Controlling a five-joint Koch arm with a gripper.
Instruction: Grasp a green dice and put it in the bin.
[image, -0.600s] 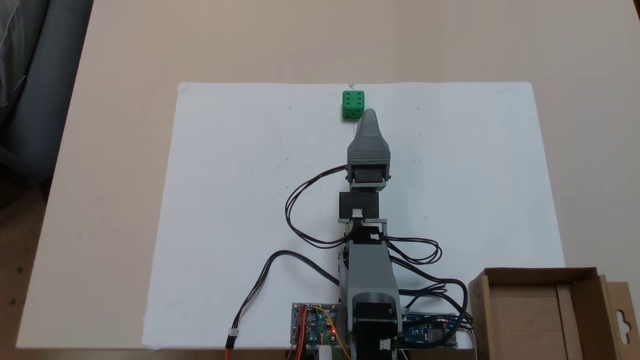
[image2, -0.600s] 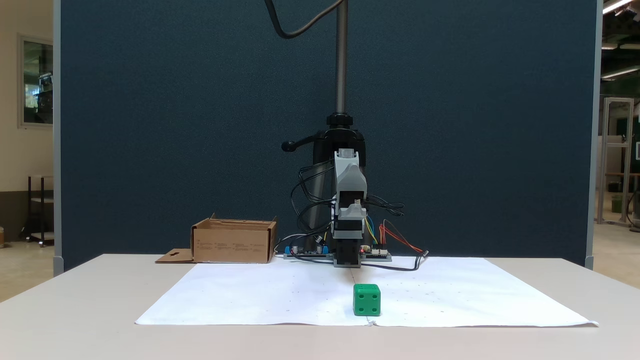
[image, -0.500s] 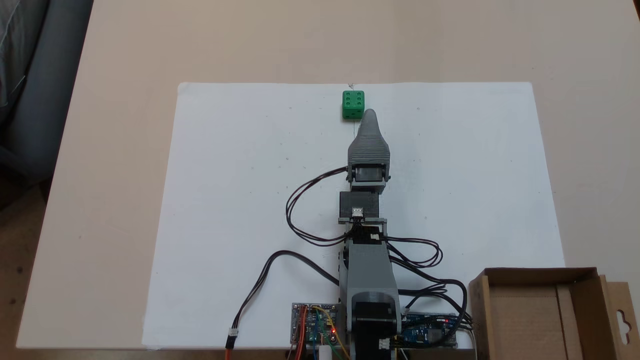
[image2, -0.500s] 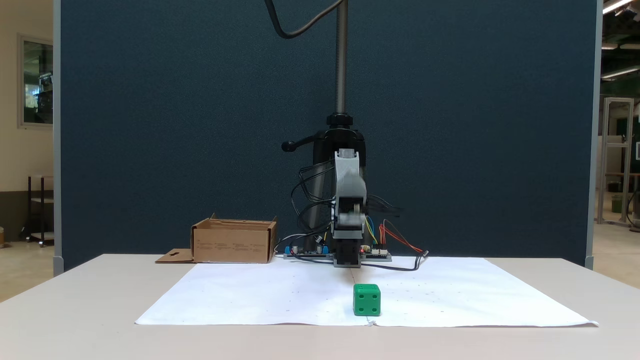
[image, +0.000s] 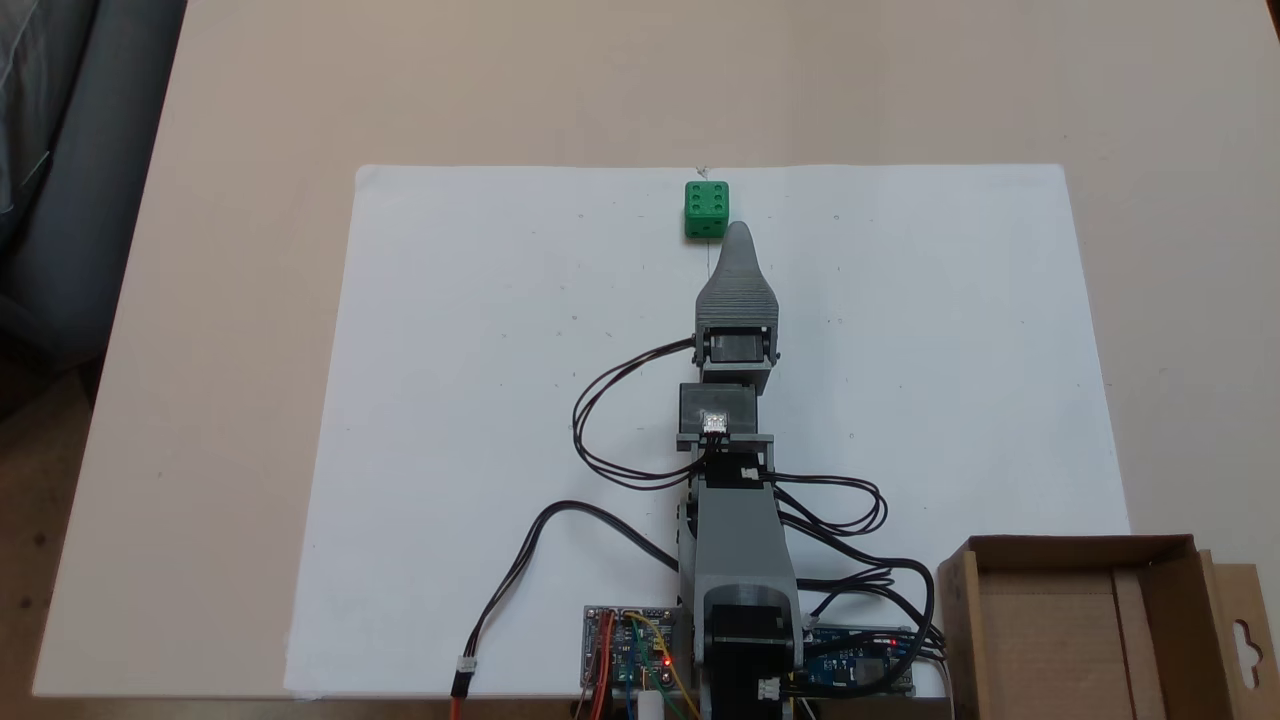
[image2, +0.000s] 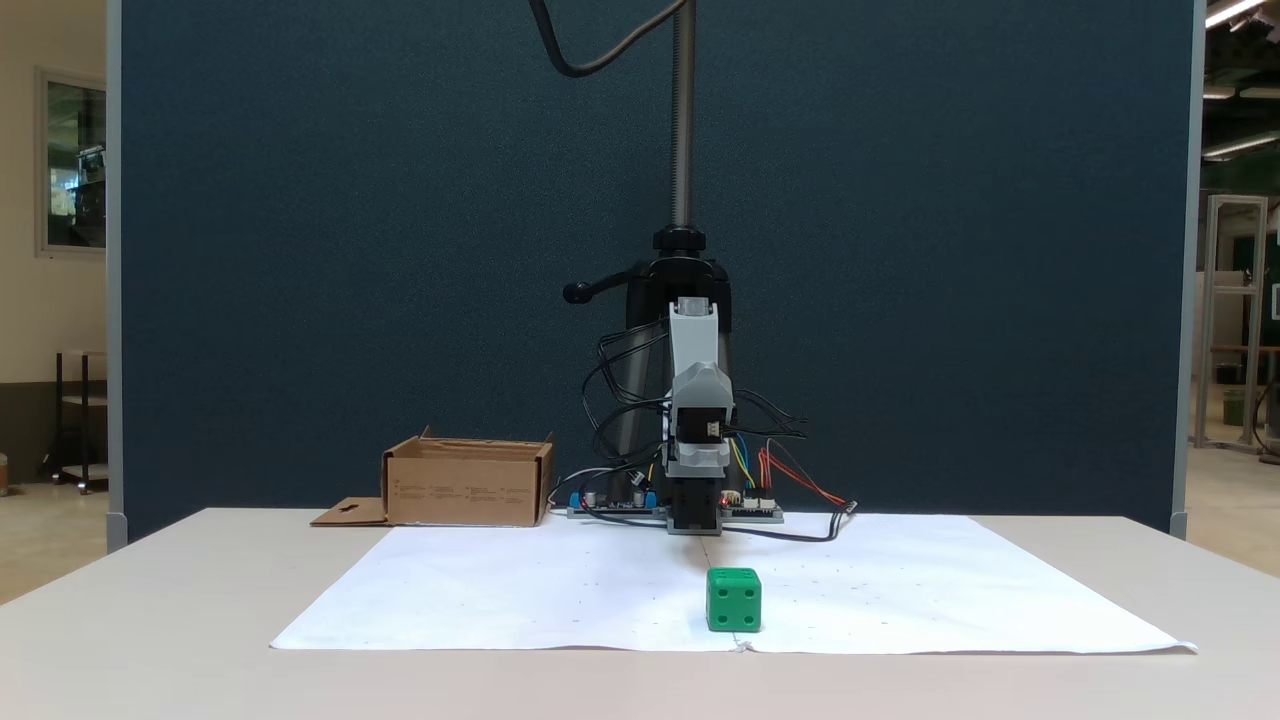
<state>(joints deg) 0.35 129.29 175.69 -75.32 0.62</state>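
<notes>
Grey gripper (image: 738, 232) – jaw state could not be told – sat just short of the green dice (image: 706, 208) near the white sheet's (image: 480, 400) far edge. Nothing grasped; the bin (image: 1080, 640) at the table's near corner awaited it.

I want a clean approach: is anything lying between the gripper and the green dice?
Nothing visible: in the top-down fixed view only bare white paper separates the gripper from the green dice.
</notes>
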